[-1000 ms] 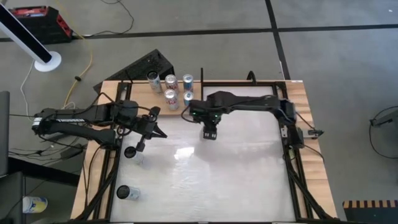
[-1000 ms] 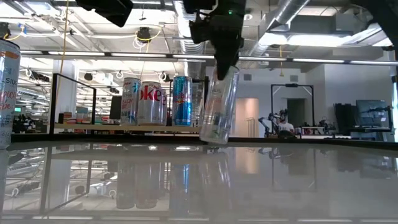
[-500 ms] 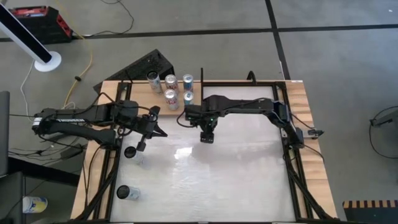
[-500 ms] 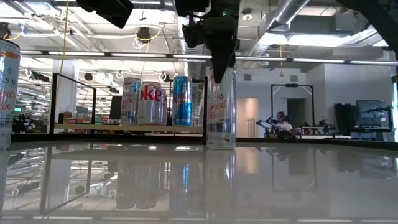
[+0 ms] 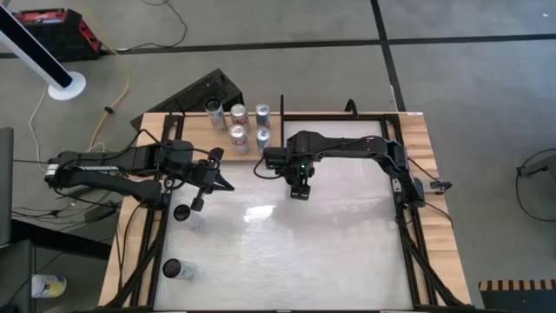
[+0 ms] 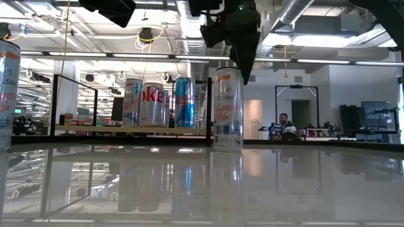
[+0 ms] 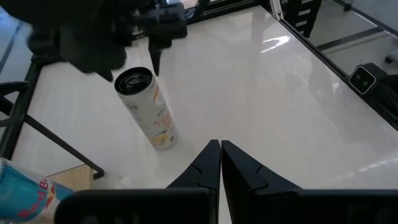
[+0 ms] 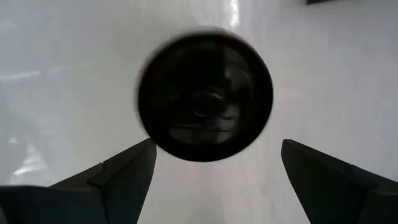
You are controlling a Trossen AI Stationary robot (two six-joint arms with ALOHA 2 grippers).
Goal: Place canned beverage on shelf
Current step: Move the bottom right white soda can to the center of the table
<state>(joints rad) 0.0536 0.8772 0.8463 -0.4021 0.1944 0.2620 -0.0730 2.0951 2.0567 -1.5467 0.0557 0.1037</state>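
Silver slim beverage can [image 6: 227, 108] stands upright on the glossy white tabletop [image 5: 330, 252], frame centre; right gripper [image 8: 208, 171] hangs above it, fingers spread. Left gripper [image 7: 220, 158] is pressed together, left side.

Glossy white worktop [image 5: 330, 252]: three upright cans standing apart — one mid-far [image 6: 228, 108], two near left edge [image 5: 182, 212] [image 5: 172, 269]. Light-wood shelf [image 5: 195, 127] at far left, five cans [image 5: 239, 126] clustered.

Glossy white tabletop [image 5: 330, 252] — smooth enough to mirror the cans and ceiling lights. The standing can [image 6: 227, 108] is shiny printed metal; the shelf [image 5: 228, 137] is pale matt wood with thin black metal uprights.
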